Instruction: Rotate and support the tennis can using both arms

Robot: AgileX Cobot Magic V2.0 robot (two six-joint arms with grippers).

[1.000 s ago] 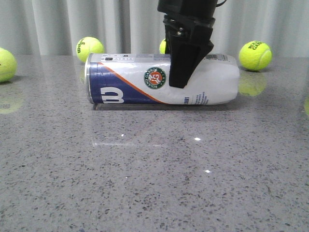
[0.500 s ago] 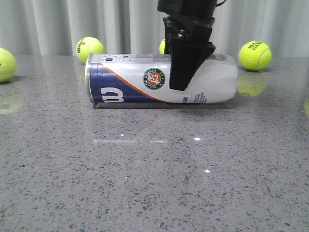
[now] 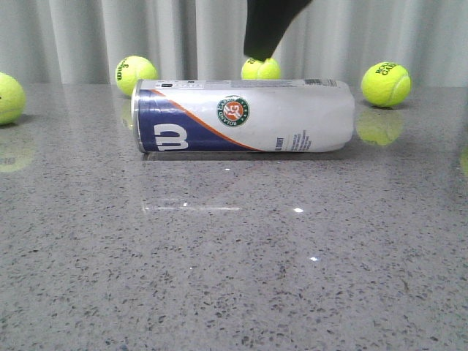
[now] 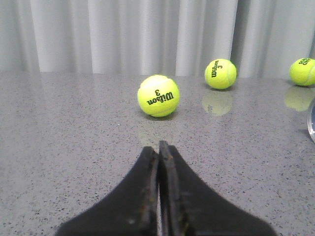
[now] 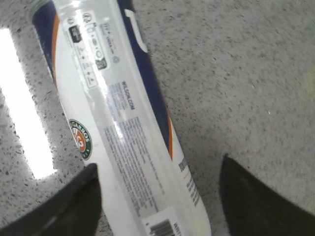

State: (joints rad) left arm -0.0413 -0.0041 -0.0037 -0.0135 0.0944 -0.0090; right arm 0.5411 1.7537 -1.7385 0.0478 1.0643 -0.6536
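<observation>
At the far left edge of the front view a tennis ball (image 3: 9,97) is sitting on the speckled grey worktop (image 3: 234,278), and a second ball (image 3: 136,73) is resting further back, just behind the left end of the tennis can (image 3: 245,116). The can is lying on its side across the middle of the worktop, navy end with the white "W" pointing left and the round emblem facing the camera. The left gripper (image 4: 158,150) is showing only in its own wrist view, fingers pressed together with nothing between them, pointing over bare worktop toward a ball (image 4: 158,96) marked "Wilson 3". The right gripper (image 5: 157,194) is hanging above the can with its two fingers spread wide, one on each side and neither touching it; in the front view only a dark fingertip (image 3: 263,29) is showing at the top. Behind the can another ball (image 3: 261,69) is peeking out, and one more (image 3: 385,83) is sitting off to the right.
</observation>
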